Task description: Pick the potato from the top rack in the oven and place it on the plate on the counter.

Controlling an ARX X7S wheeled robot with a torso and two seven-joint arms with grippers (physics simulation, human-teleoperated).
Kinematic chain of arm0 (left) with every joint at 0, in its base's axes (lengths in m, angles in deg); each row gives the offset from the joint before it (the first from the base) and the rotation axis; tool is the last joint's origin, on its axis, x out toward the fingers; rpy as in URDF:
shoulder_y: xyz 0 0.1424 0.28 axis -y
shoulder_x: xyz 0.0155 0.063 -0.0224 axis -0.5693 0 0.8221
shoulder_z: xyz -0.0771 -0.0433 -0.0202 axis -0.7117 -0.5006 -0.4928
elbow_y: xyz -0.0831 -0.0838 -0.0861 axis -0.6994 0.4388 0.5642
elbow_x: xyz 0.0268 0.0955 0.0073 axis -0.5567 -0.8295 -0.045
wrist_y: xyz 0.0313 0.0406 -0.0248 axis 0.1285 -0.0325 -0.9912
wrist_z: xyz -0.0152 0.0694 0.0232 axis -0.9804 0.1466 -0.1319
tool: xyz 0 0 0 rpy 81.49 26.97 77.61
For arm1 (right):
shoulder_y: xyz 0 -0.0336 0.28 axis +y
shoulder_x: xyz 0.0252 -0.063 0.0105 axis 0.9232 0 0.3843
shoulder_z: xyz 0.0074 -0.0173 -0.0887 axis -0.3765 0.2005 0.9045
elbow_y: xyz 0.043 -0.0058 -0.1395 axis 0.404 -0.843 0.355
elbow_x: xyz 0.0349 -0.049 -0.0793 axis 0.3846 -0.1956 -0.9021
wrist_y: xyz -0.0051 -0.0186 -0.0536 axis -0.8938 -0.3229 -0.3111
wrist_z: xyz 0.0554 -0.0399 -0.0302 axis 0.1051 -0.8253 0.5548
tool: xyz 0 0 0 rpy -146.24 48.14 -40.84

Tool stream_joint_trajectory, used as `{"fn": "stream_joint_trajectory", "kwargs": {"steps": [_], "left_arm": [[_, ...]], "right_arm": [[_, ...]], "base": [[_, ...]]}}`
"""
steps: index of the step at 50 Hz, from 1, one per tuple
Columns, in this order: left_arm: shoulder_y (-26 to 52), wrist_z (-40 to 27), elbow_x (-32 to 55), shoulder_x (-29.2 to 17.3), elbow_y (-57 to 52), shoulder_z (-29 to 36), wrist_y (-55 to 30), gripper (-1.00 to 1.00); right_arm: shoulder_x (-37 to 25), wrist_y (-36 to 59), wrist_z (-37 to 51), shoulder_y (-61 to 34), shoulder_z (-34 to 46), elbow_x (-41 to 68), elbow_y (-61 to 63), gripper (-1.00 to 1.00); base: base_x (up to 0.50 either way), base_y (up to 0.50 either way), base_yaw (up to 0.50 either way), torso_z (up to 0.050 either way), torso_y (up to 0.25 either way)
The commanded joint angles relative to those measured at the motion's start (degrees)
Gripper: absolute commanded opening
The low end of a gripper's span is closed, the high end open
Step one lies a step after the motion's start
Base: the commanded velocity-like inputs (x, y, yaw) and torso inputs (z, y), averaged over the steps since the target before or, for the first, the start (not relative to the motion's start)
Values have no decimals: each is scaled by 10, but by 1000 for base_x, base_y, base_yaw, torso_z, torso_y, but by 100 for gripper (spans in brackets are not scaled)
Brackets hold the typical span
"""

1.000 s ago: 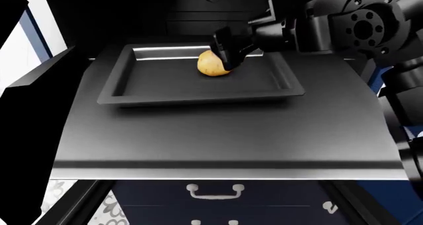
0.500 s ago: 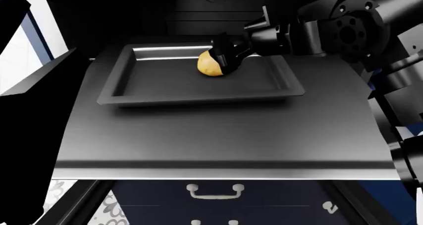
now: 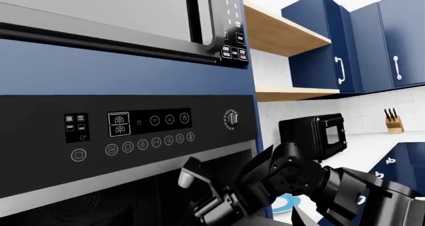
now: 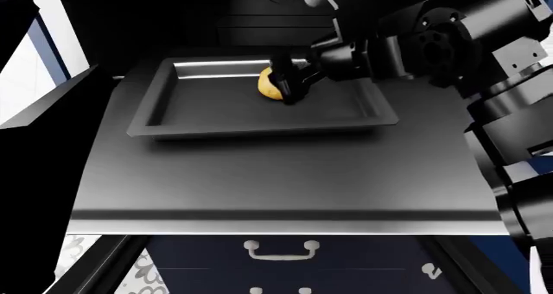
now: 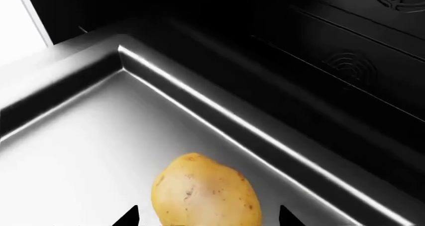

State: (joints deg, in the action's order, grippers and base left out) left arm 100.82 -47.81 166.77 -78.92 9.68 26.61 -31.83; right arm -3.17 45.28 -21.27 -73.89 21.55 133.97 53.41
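Observation:
The yellow-tan potato [image 4: 268, 85] lies near the back of the top rack [image 4: 259, 129], a shallow dark grey tray resting on the open oven door [image 4: 285, 184]. My right gripper [image 4: 285, 81] reaches in from the right and stands open around the potato [image 5: 206, 193]. One dark fingertip [image 5: 129, 217] shows on each side of it, with a small gap between each tip and the potato. The blue-rimmed plate [image 3: 287, 204] shows on the white counter [image 3: 362, 141] behind my right arm. My left gripper shows at the bottom of the left wrist view.
The dark oven cavity [image 4: 259, 15] opens behind the tray. Above it is the oven's control panel [image 3: 126, 131]. A black boxy appliance [image 3: 312, 131] and a knife block [image 3: 394, 121] stand on the counter. Navy drawers with white handles [image 4: 281, 248] sit below the door.
My right gripper has moved left and down over the potato, so its fingers now sit on both sides of it. The potato and tray have not moved.

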Motion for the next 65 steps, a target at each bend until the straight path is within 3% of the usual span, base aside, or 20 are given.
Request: {"fn": "stream_joint_trajectory", "kwargs": {"steps": [1,59,60,65], "left_arm": [[-2,2,0,-2,0,-3,0,100],[-11,4,-2,-2,-3,-3,4,100],[-10,3,-2,-3,-3,-2,5,100],[-13,4,-2,-3,-3,-4,4,100]], "right_arm": [[6,-3,-8,4,11,-5,-9,100],[20,-28,-26,22,44,-28,-37,100],[19,-29,-29,22,45,-28,-34,-100],[19,-30,-27,26,43,-26,-34,-100]], "base": [[0,0,0,0,0],[0,0,0,0,0],[0,0,0,0,0],[0,0,0,0,0]]}}
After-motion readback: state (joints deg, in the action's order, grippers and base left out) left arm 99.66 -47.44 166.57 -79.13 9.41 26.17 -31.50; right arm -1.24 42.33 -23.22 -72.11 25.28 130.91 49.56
